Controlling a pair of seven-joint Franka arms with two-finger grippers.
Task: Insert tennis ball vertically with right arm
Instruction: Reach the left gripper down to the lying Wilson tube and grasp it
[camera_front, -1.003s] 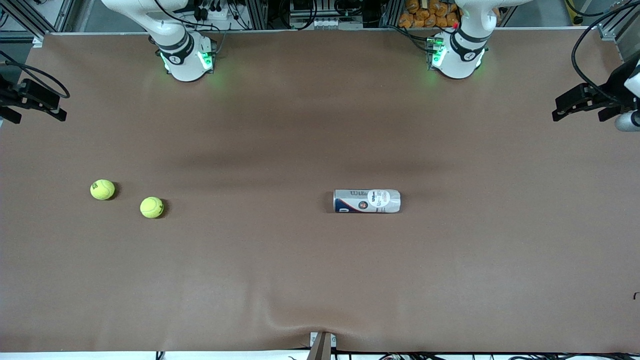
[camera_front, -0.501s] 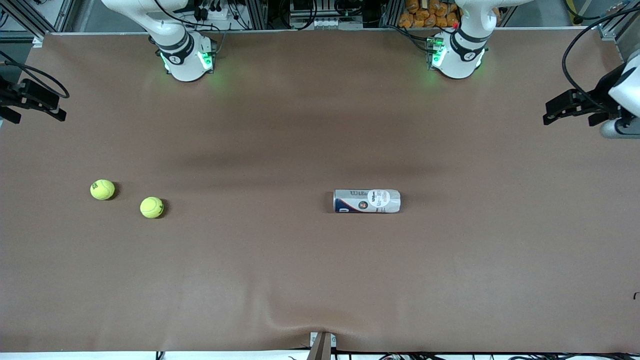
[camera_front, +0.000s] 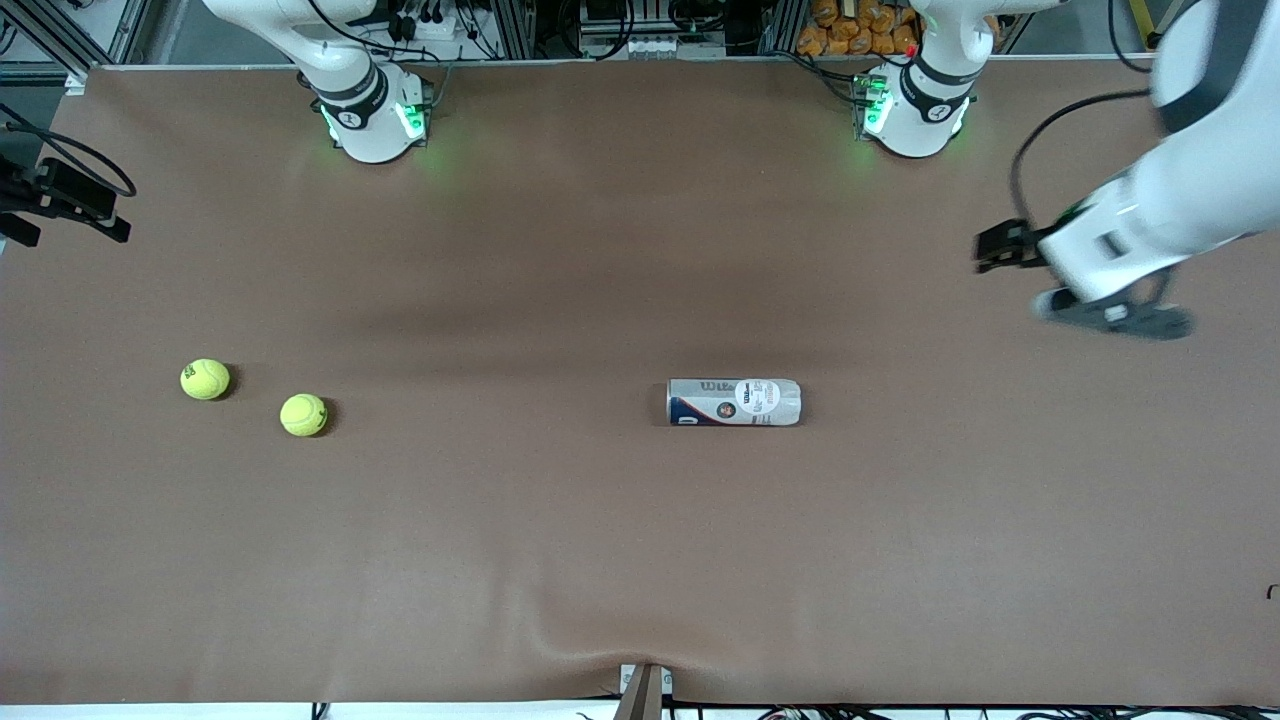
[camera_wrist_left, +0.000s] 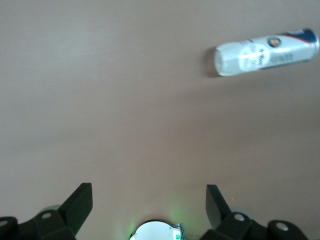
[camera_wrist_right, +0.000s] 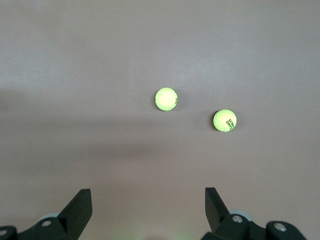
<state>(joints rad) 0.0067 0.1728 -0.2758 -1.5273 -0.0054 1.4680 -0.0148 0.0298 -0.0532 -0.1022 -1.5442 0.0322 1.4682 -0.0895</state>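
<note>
Balls (camera_front: 304, 415) are lying on the desk (camera_front: 620, 560), can (camera_front: 734, 402) on its side midway. I am holding my right tool (camera_wrist_right: 148, 212) open above them; left tool (camera_wrist_left: 149, 210), probably empty, is gaping. Next: descending onto the can with my left tool.

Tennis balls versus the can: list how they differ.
The tennis balls are yellow-green spheres; the can is a white, labelled cylinder lying on its side. There are two balls, one can. The balls lie toward the right arm's end, the can nearer the left arm's. All rest on the brown table, untouched.
</note>
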